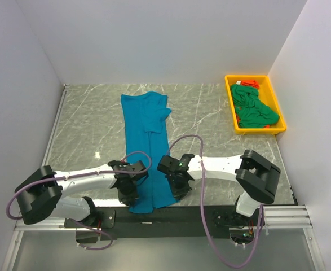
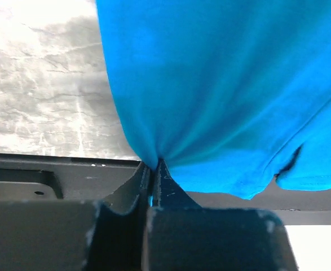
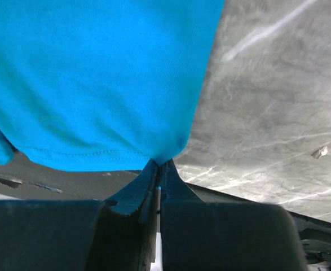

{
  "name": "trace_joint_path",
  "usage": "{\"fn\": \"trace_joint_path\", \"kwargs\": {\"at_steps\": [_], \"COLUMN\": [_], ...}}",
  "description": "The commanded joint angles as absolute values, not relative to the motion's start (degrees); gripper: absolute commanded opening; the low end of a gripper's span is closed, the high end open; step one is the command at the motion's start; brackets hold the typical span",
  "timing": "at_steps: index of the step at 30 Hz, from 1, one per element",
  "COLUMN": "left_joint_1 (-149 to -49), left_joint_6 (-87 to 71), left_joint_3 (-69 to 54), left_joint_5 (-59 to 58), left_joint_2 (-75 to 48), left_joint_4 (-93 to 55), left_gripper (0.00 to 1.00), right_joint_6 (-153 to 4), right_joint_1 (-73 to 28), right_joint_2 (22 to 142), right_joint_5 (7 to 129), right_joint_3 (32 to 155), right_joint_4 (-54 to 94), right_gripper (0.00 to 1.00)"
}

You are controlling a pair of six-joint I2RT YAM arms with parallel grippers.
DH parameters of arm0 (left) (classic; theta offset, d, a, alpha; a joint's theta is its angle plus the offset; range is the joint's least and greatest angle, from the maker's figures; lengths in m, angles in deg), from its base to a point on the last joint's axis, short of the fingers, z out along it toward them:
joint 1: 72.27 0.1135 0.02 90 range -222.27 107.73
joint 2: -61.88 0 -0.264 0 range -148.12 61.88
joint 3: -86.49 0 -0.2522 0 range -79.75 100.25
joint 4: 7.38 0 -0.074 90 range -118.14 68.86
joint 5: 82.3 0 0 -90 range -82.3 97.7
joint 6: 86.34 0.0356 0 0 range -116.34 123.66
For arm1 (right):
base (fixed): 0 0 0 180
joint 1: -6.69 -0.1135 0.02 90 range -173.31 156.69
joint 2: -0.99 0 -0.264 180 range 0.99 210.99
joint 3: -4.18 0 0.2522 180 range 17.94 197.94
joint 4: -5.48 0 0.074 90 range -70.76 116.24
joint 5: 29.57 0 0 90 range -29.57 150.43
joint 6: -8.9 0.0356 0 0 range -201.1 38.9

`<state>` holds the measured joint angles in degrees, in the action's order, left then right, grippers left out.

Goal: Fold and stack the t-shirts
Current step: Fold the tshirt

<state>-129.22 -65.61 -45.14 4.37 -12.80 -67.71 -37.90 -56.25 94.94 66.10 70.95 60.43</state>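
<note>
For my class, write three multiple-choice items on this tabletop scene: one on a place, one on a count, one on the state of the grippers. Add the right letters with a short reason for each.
1. Where on the table does the yellow bin stand?
A. far right corner
B. near left corner
C. centre

2. How many garments lie on the table outside the bin?
A. none
B. one
C. three

3. How do the left gripper and the right gripper stand?
A. both open above the bin
B. left shut, right open
C. both shut on the near hem of the teal-blue t-shirt

Answers:
1 A, as the top view shows the bin by the back and right walls.
2 B, as only the teal-blue t-shirt lies on the marble.
3 C, as each wrist view shows closed fingers pinching blue cloth.
</note>
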Motion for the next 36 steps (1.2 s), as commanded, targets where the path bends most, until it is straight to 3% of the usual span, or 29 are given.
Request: {"fn": "trace_joint_path", "kwargs": {"at_steps": [1,6,16,22,36], "left_joint_1": [-134.13,-131.87,-109.30,-101.29,-95.39], "left_joint_6": [-70.07,-64.99,-46.53,-39.67,-33.16], "left_joint_3": [-48.46,-41.62,-24.14,-15.17,-5.22], "left_joint_5": [-3.11,-0.39,11.12,14.99,18.68], "left_joint_2": [-14.59,-14.06,-23.09,-29.16,-37.70], "left_joint_4": [-66.49,-71.40,-72.38,-69.48,-61.22], "left_gripper": [0.01,0.01,0.01,0.01,0.01], "right_joint_6": [-37.94,-40.92,-52.44,-58.86,-62.73], "right_joint_1": [-57.38,-55.98,-42.19,-37.97,-34.01], "right_joint_2": [91.35,88.17,93.70,100.90,109.35], "right_joint_5": [67.01,65.53,54.29,51.64,51.02], "right_joint_3": [68.04,70.84,89.73,103.00,113.39], "right_joint_4": [62.92,67.13,71.36,70.49,63.72], "right_gripper": [0.00,0.00,0.00,0.00,0.00]}}
